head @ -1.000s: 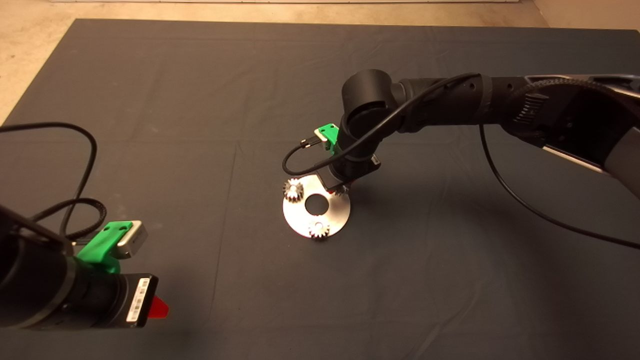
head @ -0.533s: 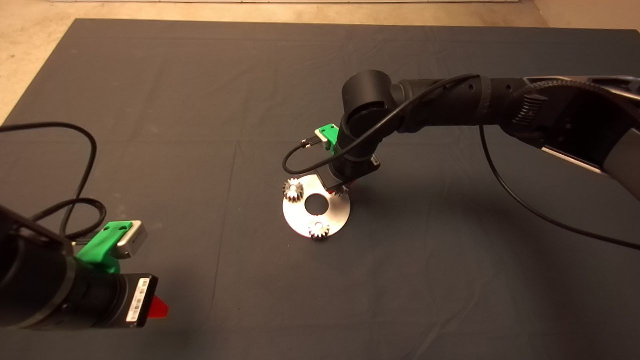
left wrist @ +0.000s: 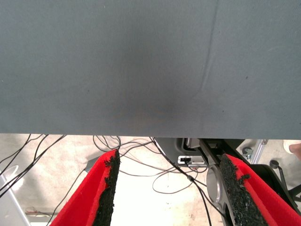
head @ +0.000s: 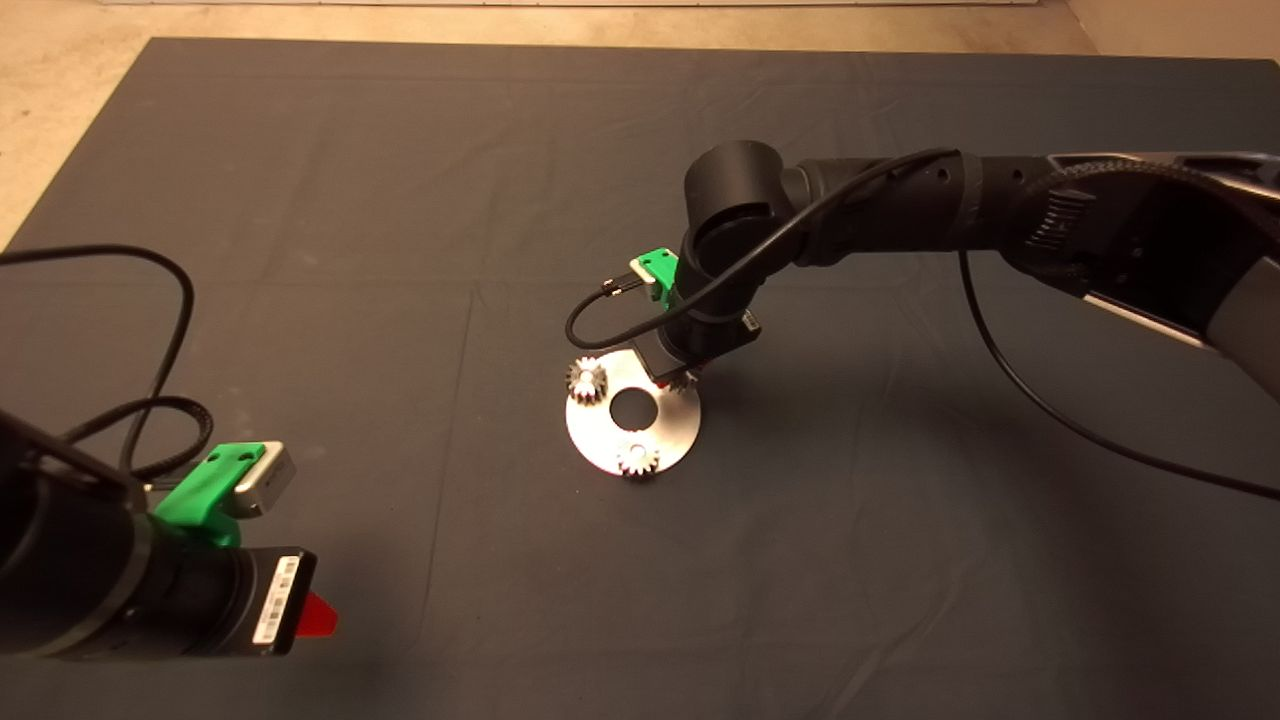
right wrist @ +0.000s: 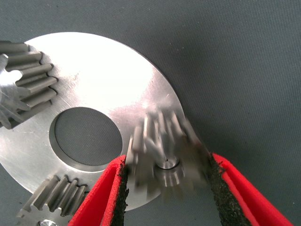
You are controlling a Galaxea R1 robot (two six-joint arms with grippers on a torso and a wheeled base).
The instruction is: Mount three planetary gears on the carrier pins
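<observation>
A: What is the right gripper [right wrist: 167, 188] doing?

B: It is reaching down over the far right edge of the round plate [right wrist: 101, 82], with its two red fingers [right wrist: 101, 195] standing on either side of the third gear [right wrist: 164, 155]. The black pads are sitting right at the gear's teeth on both sides, so it is grasping that gear. In the head view the gripper [head: 690, 372] is mostly hiding behind its own wrist.

A: And where is that gear sitting?

B: It is lying over the plate's rim, with a small silver pin end [right wrist: 168, 163] showing in its central hole. The gear is looking blurred, so I cannot tell how far down it is seated.

A: The other gears?

B: Two are sitting on the plate already. One [head: 587, 380] is resting at the plate's far left edge, the other [head: 637, 460] at its near edge, each overhanging the rim a little. Between them the large central hole [head: 633, 406] is showing the dark mat [head: 400, 200] through it. The plate [head: 668, 428] is lying flat on that surface, near its middle.

A: And the left gripper?

B: The left gripper [left wrist: 167, 188] is waiting at the near left edge of the surface, well apart from the plate. Its fingers are standing part open with nothing between them, and past the mat's edge cables [left wrist: 141, 155] are lying on a pale floor.
</observation>
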